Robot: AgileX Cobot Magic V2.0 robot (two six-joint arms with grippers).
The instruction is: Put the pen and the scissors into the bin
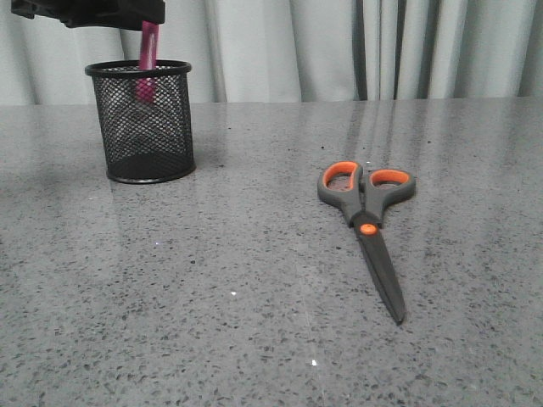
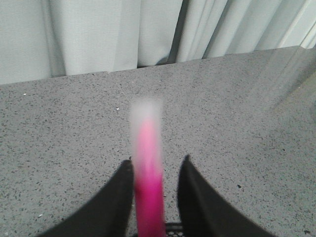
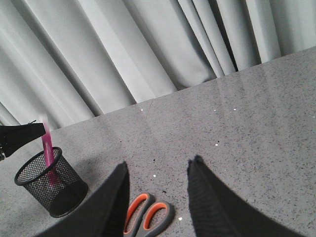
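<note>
The black mesh bin (image 1: 144,127) stands at the far left of the table. The magenta pen (image 1: 148,47) hangs upright with its lower end inside the bin, above the base. My left gripper (image 1: 148,21) is right above the bin. In the left wrist view the pen (image 2: 148,173) is blurred between the fingers of the left gripper (image 2: 157,165); the jaws stand wider than it, with a gap on one side. The scissors (image 1: 369,220) lie flat at centre right, blades toward the front. My right gripper (image 3: 159,163) is open and empty above the scissors' handles (image 3: 148,217).
Grey speckled table (image 1: 237,322) with pale curtains (image 1: 339,42) behind it. The bin (image 3: 49,187) and pen (image 3: 48,148) also show in the right wrist view, to one side of the scissors.
</note>
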